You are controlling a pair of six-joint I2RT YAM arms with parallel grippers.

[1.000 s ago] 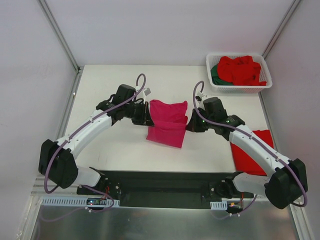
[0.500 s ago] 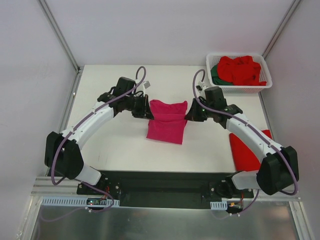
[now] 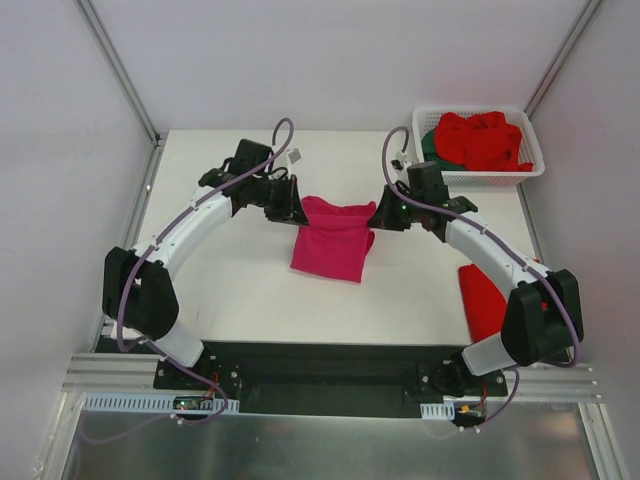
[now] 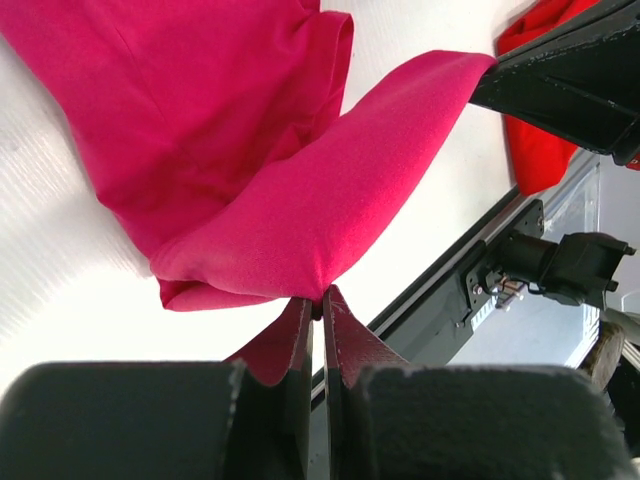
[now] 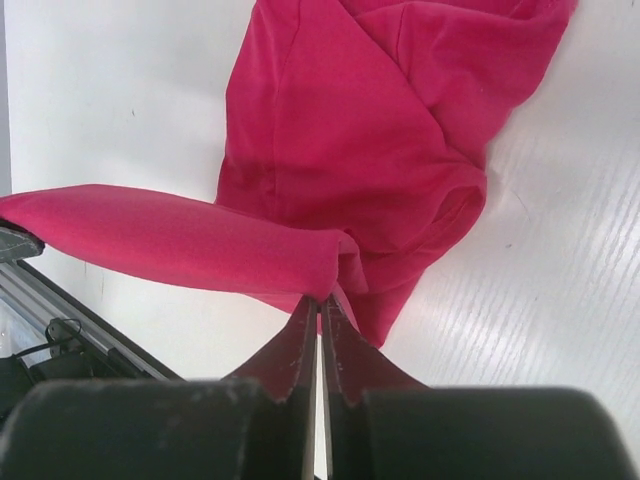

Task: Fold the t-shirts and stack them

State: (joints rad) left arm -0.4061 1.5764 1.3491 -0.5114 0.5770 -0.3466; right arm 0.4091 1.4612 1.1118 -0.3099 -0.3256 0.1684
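One white flat table (image 3: 230,290), carrying all the rest. Two white-and-black jointed arms: left arm (image 3: 190,230) curving in from 8 o'clock, right arm (image 3: 490,255) from 4 o'clock, both reaching toward the middle of the table. One white slotted plastic basket (image 3: 478,179) at the 1 o'clock corner.

One magenta-pink soft cloth t-shirt (image 3: 330,250) near the centre of the table, folded into a rough rectangle. Lower layers flat on the surface; 6 o'clock edge raised and strung between the two arms, sagging a little in the middle. Matte, smooth cloth, a few soft creases, rounded folds plain in both wrist views.

One bright red cloth t-shirt (image 3: 482,298) folded flat at the 4 o'clock edge, partly hidden under the right arm, well apart from the magenta one. One bright red cloth heap (image 3: 485,140) crumpled in the basket; number of shirts in it impossible to tell. One dark green cloth piece (image 3: 430,148) at the heap's 9 o'clock side, mostly covered.

Two pairs of dark fingers. Left fingers (image 4: 298,340) pressed together on the raised edge's 9 o'clock corner, cloth pinched between them. Right fingers (image 5: 300,345) likewise together, clamped on the 3 o'clock corner.
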